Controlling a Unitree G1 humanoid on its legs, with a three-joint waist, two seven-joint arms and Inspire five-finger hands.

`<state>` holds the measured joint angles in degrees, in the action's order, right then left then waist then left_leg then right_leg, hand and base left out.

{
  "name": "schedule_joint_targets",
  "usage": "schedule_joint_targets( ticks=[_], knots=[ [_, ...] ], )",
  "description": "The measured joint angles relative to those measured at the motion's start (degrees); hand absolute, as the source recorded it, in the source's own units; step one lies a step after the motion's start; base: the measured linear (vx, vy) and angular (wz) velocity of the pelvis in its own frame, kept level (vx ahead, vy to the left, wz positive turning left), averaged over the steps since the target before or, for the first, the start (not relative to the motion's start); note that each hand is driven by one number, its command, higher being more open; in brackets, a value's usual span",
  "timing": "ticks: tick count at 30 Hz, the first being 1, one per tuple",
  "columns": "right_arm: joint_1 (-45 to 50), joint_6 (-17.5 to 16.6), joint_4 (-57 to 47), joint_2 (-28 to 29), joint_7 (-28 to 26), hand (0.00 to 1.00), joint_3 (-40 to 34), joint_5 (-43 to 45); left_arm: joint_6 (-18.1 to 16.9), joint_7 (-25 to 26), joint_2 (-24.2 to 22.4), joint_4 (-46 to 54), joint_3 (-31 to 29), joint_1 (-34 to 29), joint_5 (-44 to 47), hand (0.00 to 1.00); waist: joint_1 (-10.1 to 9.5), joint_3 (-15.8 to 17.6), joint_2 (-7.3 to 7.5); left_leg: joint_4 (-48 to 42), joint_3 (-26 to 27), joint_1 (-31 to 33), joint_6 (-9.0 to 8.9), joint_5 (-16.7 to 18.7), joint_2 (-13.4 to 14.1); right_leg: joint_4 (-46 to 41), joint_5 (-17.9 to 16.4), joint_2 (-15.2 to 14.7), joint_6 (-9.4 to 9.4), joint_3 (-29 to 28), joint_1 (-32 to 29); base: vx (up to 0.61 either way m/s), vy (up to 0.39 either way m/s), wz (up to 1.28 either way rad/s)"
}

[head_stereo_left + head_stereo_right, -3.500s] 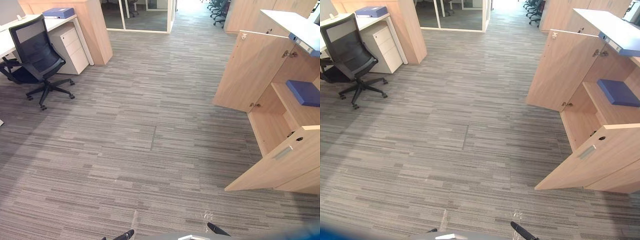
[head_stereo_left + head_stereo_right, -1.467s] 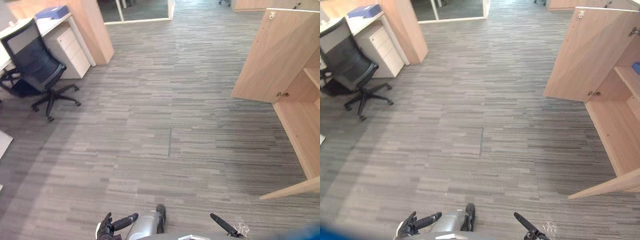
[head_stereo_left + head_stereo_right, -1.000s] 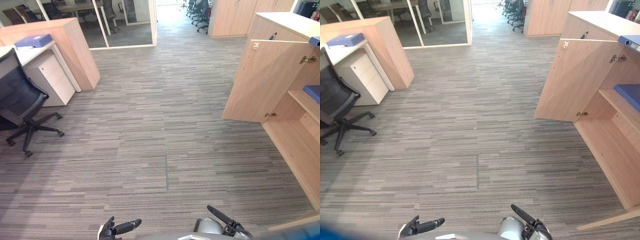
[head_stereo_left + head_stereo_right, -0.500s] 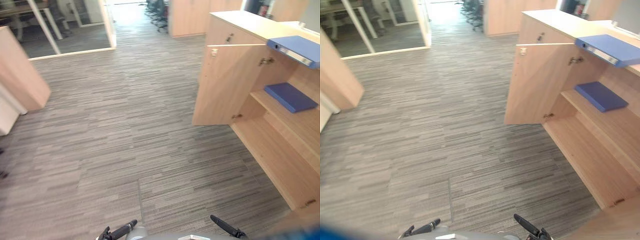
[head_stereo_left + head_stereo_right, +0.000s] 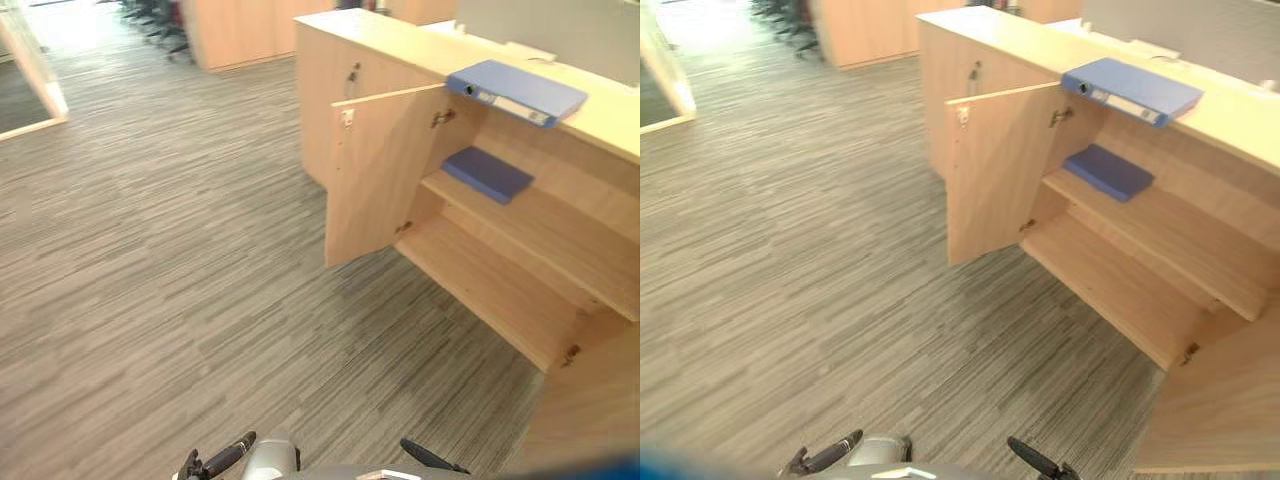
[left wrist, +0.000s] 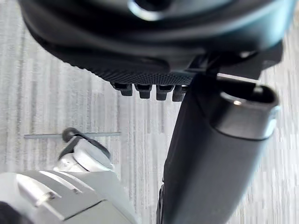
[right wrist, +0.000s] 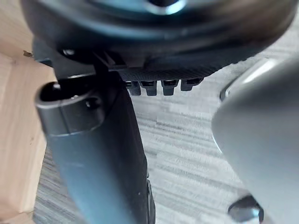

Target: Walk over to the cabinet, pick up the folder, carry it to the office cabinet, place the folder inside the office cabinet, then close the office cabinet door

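Note:
A blue folder (image 5: 515, 90) lies flat on the light wooden cabinet top (image 5: 400, 35) at the upper right. Below it the cabinet stands with its left door (image 5: 385, 170) swung wide, and a second blue folder (image 5: 488, 173) lies on the upper shelf inside. The lower shelf (image 5: 490, 285) is bare. My left hand (image 5: 215, 462) and right hand (image 5: 430, 457) hang low at the bottom edge, far from the cabinet. Both are open and hold nothing; in the wrist views the left thumb (image 6: 215, 154) and the right thumb (image 7: 93, 154) stick out over carpet.
Grey striped carpet (image 5: 150, 260) stretches between me and the cabinet. A second cabinet door (image 5: 590, 400) stands swung out at the lower right. More wooden cabinets (image 5: 240, 30) and office chairs (image 5: 150, 12) stand far back.
The camera has swung to the right: the desk and chair have left the picture, the glass partition has all but left it and the cabinet now sits nearer the middle. Both hands stay low and hold nothing.

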<state>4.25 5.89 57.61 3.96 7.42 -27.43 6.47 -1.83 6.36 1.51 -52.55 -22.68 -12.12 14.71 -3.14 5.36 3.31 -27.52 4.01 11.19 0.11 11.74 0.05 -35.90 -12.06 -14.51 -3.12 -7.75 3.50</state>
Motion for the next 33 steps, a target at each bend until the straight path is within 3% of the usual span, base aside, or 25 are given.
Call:
schedule_joint_targets(
  ticks=[1, 3, 4, 5, 6, 7, 9, 11, 12, 14, 15, 19, 23, 24, 26, 27, 28, 29, 31, 33],
  knots=[
    [-0.22, 0.12, -0.57, -0.48, -0.1, 1.0, -0.01, 0.07, -0.02, 0.03, -0.05, -0.05, 0.43, 0.24, 0.45, 1.0, 0.28, 0.15, -0.28, 0.44, 0.76, -1.4, 0.67, 0.4, -0.5, -4.49, 1.87, -0.92, 1.33, 0.56, -1.81, 0.26, 0.397, -0.63],
    [-0.37, -0.4, -2.12, -1.39, -0.26, 1.0, 0.06, 0.42, -0.16, -0.51, 0.04, -0.74, 2.28, 1.39, 0.53, 1.0, 1.41, 0.03, -0.98, 3.64, 4.36, -6.02, 2.69, 1.71, -1.7, -16.41, 6.36, -6.55, 8.02, 9.43, -8.64, 0.14, 0.288, -0.36],
    [-0.51, -0.63, -2.08, -1.67, -0.3, 1.0, 0.06, 0.42, -0.13, -0.66, 0.12, -0.95, 2.72, 1.68, 0.5, 1.0, 1.62, 0.1, -1.1, 4.93, 5.0, -7.25, 2.91, 1.88, -1.71, -17.21, 6.79, -7.81, 8.53, 12.8, -9.69, 0.1, 0.212, -0.44],
    [-0.95, -1.07, -1.53, -2.3, -0.53, 1.0, 0.58, 0.42, 0.07, -0.94, 0.61, -1.68, 3.43, 2.03, 0.35, 1.0, 1.9, 0.15, -1.33, 7.11, 6.18, -9.33, 2.93, 1.84, -1.41, -17.14, 6.13, -8.58, 7.54, 18.18, -11.27, 0.1, 0.142, -0.61],
    [-0.97, -1.3, -0.59, -2.69, -0.66, 1.0, 1.71, 0.46, 0.2, -1.43, 1.08, -2.47, 4.14, 1.74, -0.03, 1.0, 2.04, 0.18, -1.57, 9.5, 7.76, -11.57, 2.77, 1.38, -0.97, -14.96, 4.17, -7.71, 5.38, 22.14, -11.97, 0.12, 0.152, -0.7],
    [-0.91, -1.37, -0.39, -2.81, -0.82, 1.0, 1.98, 0.47, 0.3, -1.66, 1.24, -2.8, 4.48, 1.6, -0.61, 1.0, 2.28, 0.31, -1.88, 10.4, 8.48, -12.49, 2.7, 1.27, -0.65, -13.1, 3.14, -6.86, 4.5, 23.83, -12.11, 0.1, 0.048, -0.76],
    [-1.99, -1.54, 0.14, -4.08, -1.38, 1.0, 2.6, 1.14, 0.89, -1.76, 1.25, -3.98, 6.07, 1.86, -2.06, 1.0, 3.68, 2.01, -4.17, 11.75, 11.05, -14.36, 2.48, 1.2, 1.44, -2.24, -0.82, -2.17, 0.67, 29.2, -12.39, 0.12, -0.016, -0.71],
    [-2.83, -1.44, 0.53, -4.55, -1.66, 1.0, 2.7, 2.13, 1.07, -1.86, 1.19, -4.95, 6.75, 2.65, -2.31, 1.0, 3.94, 3.67, -5.22, 12.38, 12.91, -15.39, 1.52, 1.2, 2.86, 7.75, 0.21, 0.99, 0.34, 31.94, -12.54, 0.1, -0.077, -0.57],
    [-2.63, -1.49, 0.31, -4.35, -1.74, 1.0, 2.1, 2.92, 1.07, -1.86, 1.44, -5.02, 6.64, 3.01, -3.02, 1.0, 4.2, 4.28, -4.58, 12.38, 13.35, -16.13, 0.43, 1.6, 3.12, 11.22, 4.51, 1.82, 2.16, 31.76, -12.37, 0.11, -0.13, -0.4],
    [-2.34, -1.39, -0.49, -4.39, -1.77, 1.0, 1.69, 2.69, 1.01, -1.75, 0.79, -5.02, 6.63, 3.44, -3.69, 1.0, 4.17, 4.48, -5.04, 13.03, 13.92, -16.62, -1.19, 1.63, 4.55, 11.85, 4.27, 3.75, 2.58, 31.56, -12.46, 0.16, -0.21, -0.31],
    [-2.28, -1.39, -0.62, -4.28, -1.83, 1.0, 1.68, 2.67, 1.07, -1.81, 0.77, -5.0, 6.62, 3.56, -4.12, 1.0, 4.07, 4.62, -5.07, 14.3, 14.16, -17.11, -2.83, 1.16, 5.42, 12.27, 3.73, 5.15, 3.41, 31.43, -12.68, 0.18, -0.238, -0.3],
    [-2.25, -1.02, -0.72, -3.88, -1.88, 1.0, 1.33, 2.68, 1.07, -1.85, -0.14, -3.21, 6.55, 4.81, -4.13, 1.0, 3.92, 5.01, -4.34, 18.27, 14.14, -18.39, -5.08, -0.13, 6.69, 13.37, 2.54, 7.87, 4.59, 31.47, -12.72, 0.1, -0.187, -0.12],
    [-1.28, -1.06, -0.92, -2.16, -1.97, 1.0, -1.51, 2.98, 1.1, -2.93, -1.67, -2.46, 5.9, 5.87, -5.48, 1.0, 3.91, 4.25, -3.79, 18.37, 14.13, -19.26, -6.95, 1.99, 9.57, 13.21, -0.38, 10.71, 5.59, 31.63, -12.24, 0.1, -0.173, -0.07],
    [-0.64, -1.18, -1.98, -1.68, -1.98, 1.0, -1.94, 3.6, 1.14, -3.03, -1.91, -2.47, 5.23, 5.54, -6.09, 1.0, 3.93, 4.12, -4.03, 15.06, 14.13, -19.04, -7.37, 3.36, 11.65, 14.04, -1.19, 12.53, 5.9, 31.78, -11.01, 0.26, -0.228, -0.1],
    [0.07, -1.22, -2.24, -1.63, -1.99, 1.0, -1.56, 4.91, 1.43, -3.31, -2.02, -1.86, 2.9, 5.72, -6.36, 1.0, 3.65, 4.24, -4.0, -0.04, 11.83, -14.01, -5.58, 5.72, 15.63, 15.47, -2.17, 15.24, 6.94, 31.57, -8.28, 0.27, -0.211, -0.22],
    [0.43, -1.15, -2.35, -1.79, -1.95, 1.0, -1.1, 4.93, 1.62, -3.24, -2.02, -0.36, 1.98, 5.36, -6.41, 1.0, 3.15, 4.29, -4.24, -11.75, 9.4, -10.37, -3.86, 4.83, 18.19, 16.45, -2.57, 17.09, 8.06, 30.5, -6.0, 0.26, -0.146, -0.41],
    [0.55, -1.18, -2.44, -1.99, -1.92, 1.0, -0.64, 4.92, 1.69, -3.24, -2.01, 0.11, 1.85, 4.72, -6.42, 1.0, 3.05, 4.3, -4.51, -16.86, 7.95, -8.69, -2.44, 3.92, 19.2, 17.06, -2.83, 18.08, 8.51, 29.61, -4.6, 0.36, -0.089, -0.7],
    [0.77, -1.24, -2.82, -2.31, -1.86, 1.0, 0.16, 4.9, 1.89, -3.2, -2.19, 1.21, 1.55, 3.99, -6.34, 1.0, 2.92, 4.22, -4.79, -25.88, 5.59, -5.52, -2.69, 4.23, 20.15, 17.82, -3.33, 19.4, 9.32, 27.85, -2.54, 0.4, 0.012, -0.82],
    [0.47, -1.27, -2.85, -2.46, -1.75, 1.0, 2.41, 4.86, 1.89, -3.18, -2.16, 2.17, 1.63, 4.15, -6.41, 1.0, 2.43, 4.33, -4.27, -32.19, 4.03, -1.8, -3.33, 4.66, 18.51, 19.02, -3.78, 19.57, 9.67, 24.56, -0.1, 0.38, 0.038, -0.87],
    [0.34, -0.91, -2.81, -2.57, -1.74, 1.0, 4.83, 4.86, 1.74, -3.21, -2.25, 4.67, 2.09, 4.24, -6.44, 1.0, 1.05, 4.74, -3.38, -30.46, 2.7, 2.92, -3.69, 5.87, 14.33, 21.11, -3.68, 18.56, 9.52, 20.15, 3.05, 0.38, 0.06, -0.93]
  ],
)
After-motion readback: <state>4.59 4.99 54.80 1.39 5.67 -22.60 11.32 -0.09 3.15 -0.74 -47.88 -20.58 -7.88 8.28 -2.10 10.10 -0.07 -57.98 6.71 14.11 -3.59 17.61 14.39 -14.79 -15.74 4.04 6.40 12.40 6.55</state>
